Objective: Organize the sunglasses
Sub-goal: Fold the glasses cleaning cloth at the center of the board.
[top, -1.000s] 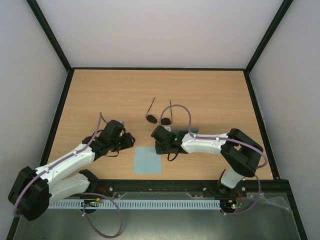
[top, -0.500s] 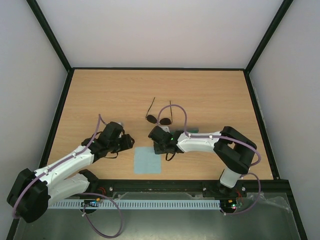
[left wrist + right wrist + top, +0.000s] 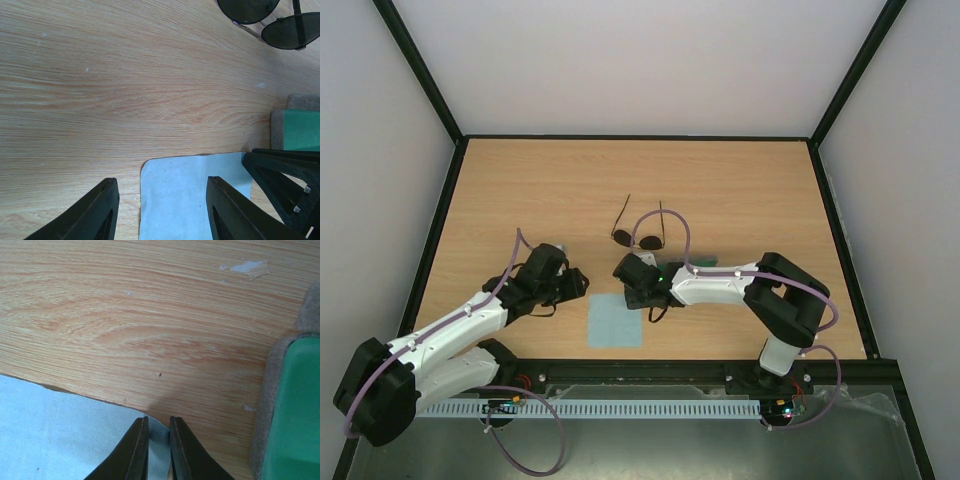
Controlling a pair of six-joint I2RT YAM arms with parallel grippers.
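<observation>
The sunglasses (image 3: 638,236) lie open on the wooden table behind both grippers, and their two dark lenses show at the top right of the left wrist view (image 3: 270,20). A light blue cloth (image 3: 616,320) lies flat near the front edge. My right gripper (image 3: 632,291) is down at the cloth's far right corner, and its jaws are closed on that corner (image 3: 159,437). My left gripper (image 3: 576,283) is open and empty, low over the table just left of the cloth (image 3: 192,195). The right gripper's fingers (image 3: 285,180) show at the lower right of the left wrist view.
A grey case with a green lining (image 3: 295,410) lies right of the cloth corner, mostly hidden under the right arm in the top view (image 3: 706,263). It also shows in the left wrist view (image 3: 300,125). Black rails border the table.
My right gripper has moved a little left and forward onto the cloth's far right corner. The left arm has barely moved.
</observation>
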